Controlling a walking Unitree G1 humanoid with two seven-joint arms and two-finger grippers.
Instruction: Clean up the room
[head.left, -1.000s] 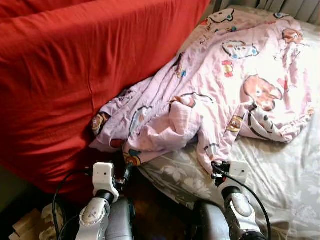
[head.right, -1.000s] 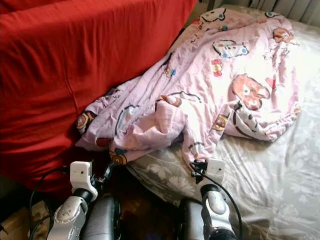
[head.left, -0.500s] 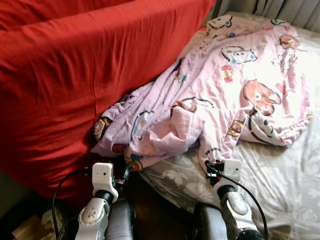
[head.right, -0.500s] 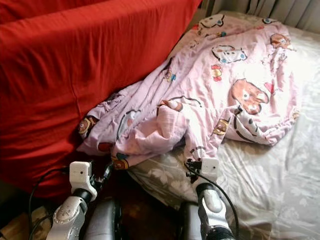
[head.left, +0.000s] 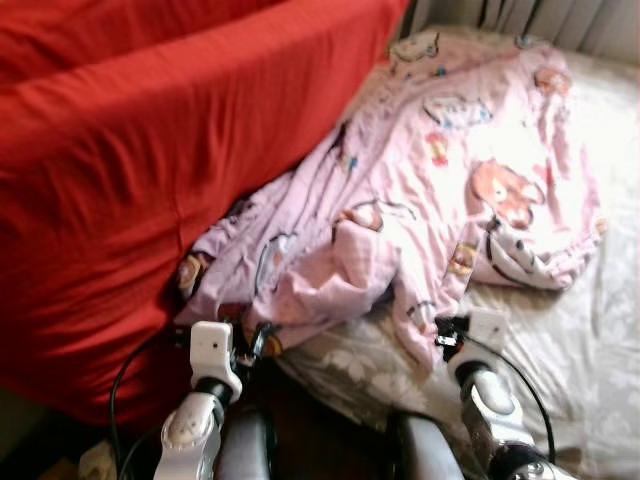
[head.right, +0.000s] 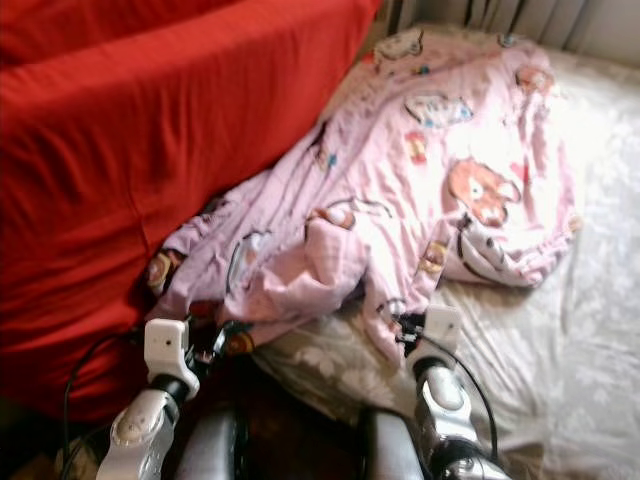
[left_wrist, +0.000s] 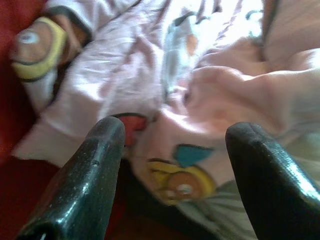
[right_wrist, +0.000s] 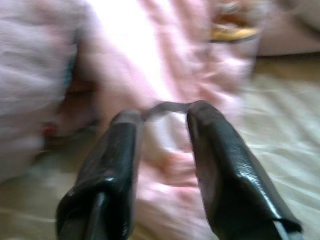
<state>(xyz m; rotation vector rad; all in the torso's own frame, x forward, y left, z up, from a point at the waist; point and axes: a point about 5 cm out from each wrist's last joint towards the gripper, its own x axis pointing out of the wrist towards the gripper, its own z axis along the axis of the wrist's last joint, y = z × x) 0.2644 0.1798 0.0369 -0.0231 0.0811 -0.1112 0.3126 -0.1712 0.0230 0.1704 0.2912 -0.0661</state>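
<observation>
A pink cartoon-print blanket (head.left: 430, 190) is lying crumpled across the bed (head.left: 590, 340), its left side bunching against a big red cushion (head.left: 150, 150) and its lower folds spilling toward the bed's near edge. The left end effector (left_wrist: 170, 165) is hovering just off the blanket's lower left corner, its fingers (left_wrist: 85, 185) spreading wide — nothing between them. The right end effector (right_wrist: 162, 125) is sitting at the blanket's near hem, fingers (right_wrist: 220, 165) narrowly parted over a fold; the view is blurred, so whether they are pinching cloth cannot be told.
</observation>
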